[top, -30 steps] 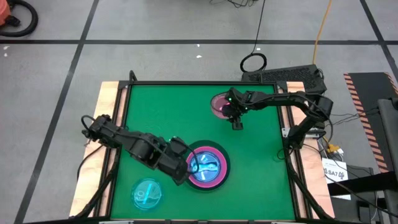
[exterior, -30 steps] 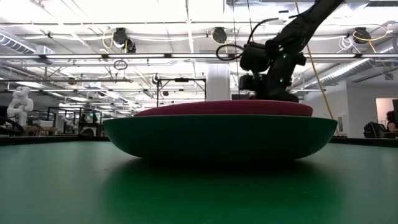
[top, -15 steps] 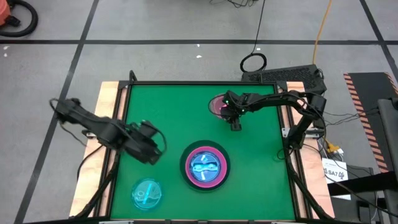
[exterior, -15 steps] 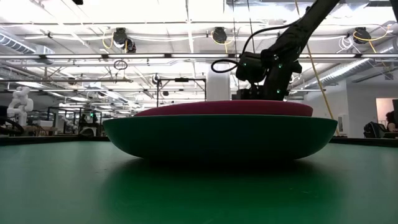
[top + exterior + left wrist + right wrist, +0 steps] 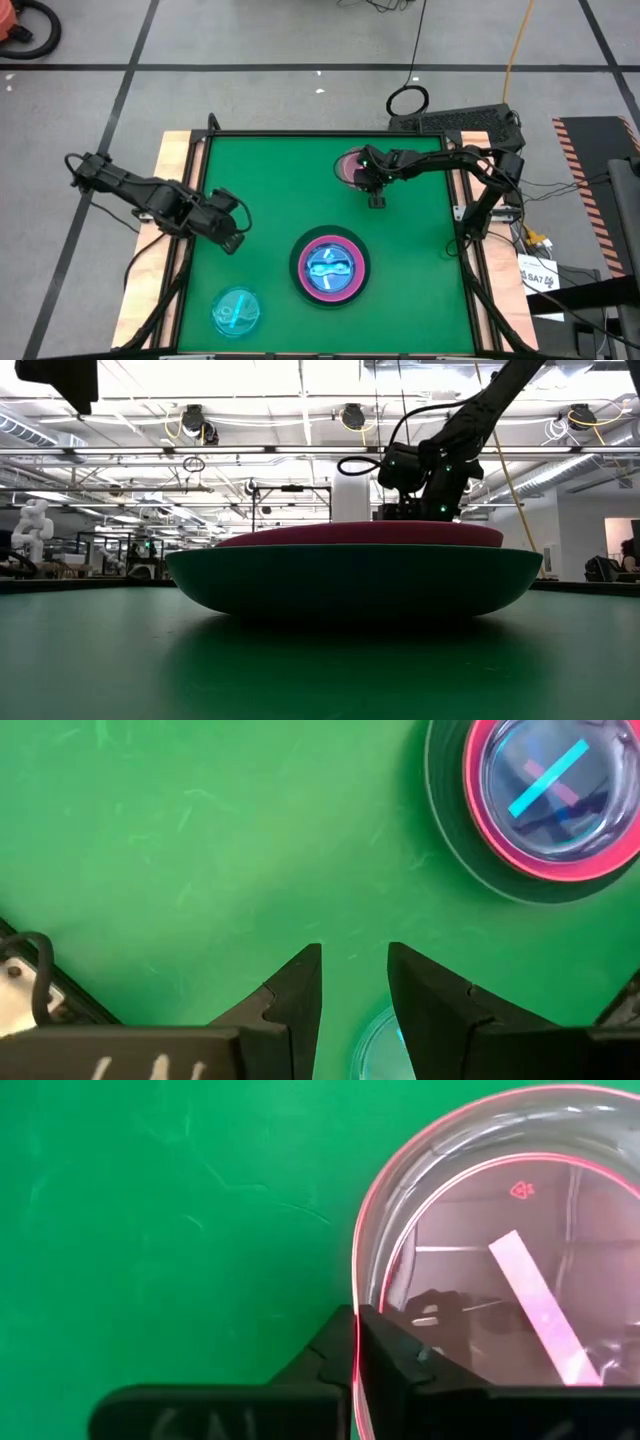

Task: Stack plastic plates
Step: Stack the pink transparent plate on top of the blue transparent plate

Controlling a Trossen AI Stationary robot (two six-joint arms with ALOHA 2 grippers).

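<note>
**A:** Item one, left side of the table?

**B:** Left gripper (image 5: 229, 240), held over bare green mat (image 5: 270, 180) near the left edge. Fingers (image 5: 296, 992) stood parted with a narrow gap, nothing between them. Judged idle there, clear of the stack so as not to disturb it.

**A:** Item two?

**B:** Small translucent cyan plate (image 5: 236, 310), alone at the near left corner, well apart from everything else. Not yet stacked. Its rim showed just past the left fingertips in the left wrist view.

**A:** Centre?

**B:** The stack (image 5: 329, 268): large dark green plate (image 5: 350, 580) at the bottom, hot pink plate (image 5: 360, 535) nested in it, small cyan plate (image 5: 550, 790) on top. A black plate between green and pink could not be made out for certain. Largest lay lowest, presumably so each smaller one seats inside.

**A:** Right side?

**B:** Small translucent pink plate (image 5: 500, 1250), at the far side of the mat, right of centre. Right gripper (image 5: 375, 195) was low at its near rim; the right wrist view showed the fingers (image 5: 385, 1350) pressed together with the thin pink rim pinched between them.

**A:** Why by the rim?

**B:** Judged: a shallow plate lying flat offers no other purchase. Whether it had lifted off the mat, I could not tell.
</note>
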